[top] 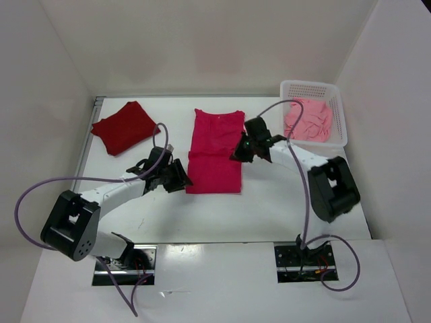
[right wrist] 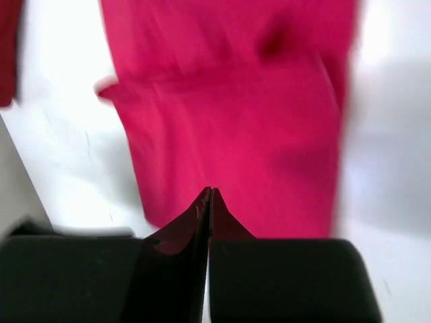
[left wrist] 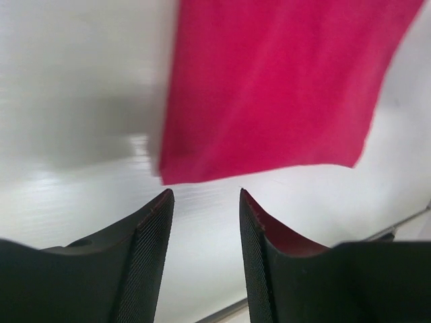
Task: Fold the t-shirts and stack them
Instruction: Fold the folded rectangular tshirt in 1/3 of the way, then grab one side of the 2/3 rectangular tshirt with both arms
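Observation:
The bright crimson t-shirt (top: pixel 215 149) lies flat in a long narrow strip at the table's middle; it also shows in the left wrist view (left wrist: pixel 276 87) and the right wrist view (right wrist: pixel 236 121). The dark red t-shirt (top: pixel 124 127) lies folded at the back left. The salmon pink t-shirt (top: pixel 308 120) is bunched in the basket. My left gripper (top: pixel 183 178) is open and empty just left of the strip's near corner (left wrist: pixel 205 196). My right gripper (top: pixel 240 152) is shut and empty over the strip's right edge (right wrist: pixel 210 192).
A white perforated basket (top: pixel 341 114) stands at the back right. A metal rail (top: pixel 86 145) runs along the table's left edge. White walls close in the back and sides. Purple cables loop from both arms.

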{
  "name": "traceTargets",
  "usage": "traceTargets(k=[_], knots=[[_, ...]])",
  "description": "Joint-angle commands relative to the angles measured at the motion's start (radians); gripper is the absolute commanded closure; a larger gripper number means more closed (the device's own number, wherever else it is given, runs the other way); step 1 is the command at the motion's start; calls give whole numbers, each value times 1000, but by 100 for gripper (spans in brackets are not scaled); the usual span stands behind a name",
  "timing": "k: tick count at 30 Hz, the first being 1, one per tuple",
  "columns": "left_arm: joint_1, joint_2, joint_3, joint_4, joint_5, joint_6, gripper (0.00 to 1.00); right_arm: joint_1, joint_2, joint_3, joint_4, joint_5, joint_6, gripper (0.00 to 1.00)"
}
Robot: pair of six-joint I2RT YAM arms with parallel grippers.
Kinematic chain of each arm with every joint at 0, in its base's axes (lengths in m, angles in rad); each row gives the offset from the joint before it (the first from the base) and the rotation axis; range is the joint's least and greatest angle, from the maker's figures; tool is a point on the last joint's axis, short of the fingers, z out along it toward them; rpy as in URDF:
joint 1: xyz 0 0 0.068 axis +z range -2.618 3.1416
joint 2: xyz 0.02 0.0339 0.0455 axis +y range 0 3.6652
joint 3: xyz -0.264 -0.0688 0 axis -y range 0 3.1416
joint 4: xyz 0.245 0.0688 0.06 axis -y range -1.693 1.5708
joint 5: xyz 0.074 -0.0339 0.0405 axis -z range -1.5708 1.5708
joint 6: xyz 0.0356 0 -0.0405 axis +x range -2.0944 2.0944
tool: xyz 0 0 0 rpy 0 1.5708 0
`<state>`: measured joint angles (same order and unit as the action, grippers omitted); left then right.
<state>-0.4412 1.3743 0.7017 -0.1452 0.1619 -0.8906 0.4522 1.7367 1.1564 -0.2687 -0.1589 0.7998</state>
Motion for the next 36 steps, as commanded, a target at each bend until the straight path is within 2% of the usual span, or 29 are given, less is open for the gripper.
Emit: traceTargets(k=[1,2,6,8,9,10,11,17,20,24,27,28,29,31,33,36], knots=[[25,-12,-42,21,21,-4,48,8,-179,-164,43,41,58,98],[35,-12,-42,30,31,-4,47,8,-202,-240,52,41,70,96],[44,69,-42,64,70,-4,47,8,-203,-323,82,-34,70,95],[44,81,-42,64,79,5,47,28,-216,-362,82,-12,81,89],[44,94,-42,74,79,5,47,28,-232,-379,82,-2,94,84],[44,94,-42,88,70,5,46,28,-244,-391,72,10,107,69],[44,107,-42,88,70,5,46,28,-267,-408,72,22,107,64],[44,167,-42,108,70,5,46,37,-232,-448,95,-8,107,63],[44,177,-42,118,47,5,50,37,-221,-463,105,-19,107,58],[44,196,-42,137,51,5,60,37,-178,-472,151,-66,125,58],[44,197,-42,128,42,5,73,37,-160,-481,160,-56,125,71],[44,184,-42,128,42,5,78,37,-160,-472,160,-56,125,83],[44,184,-42,119,42,15,86,37,-160,-472,160,-42,125,88],[44,161,-42,93,42,24,94,37,-176,-472,149,-33,125,98],[44,126,-30,41,51,36,99,37,-219,-481,137,-33,137,100],[44,57,-30,-51,97,59,100,72,-316,-523,71,-21,170,100]])
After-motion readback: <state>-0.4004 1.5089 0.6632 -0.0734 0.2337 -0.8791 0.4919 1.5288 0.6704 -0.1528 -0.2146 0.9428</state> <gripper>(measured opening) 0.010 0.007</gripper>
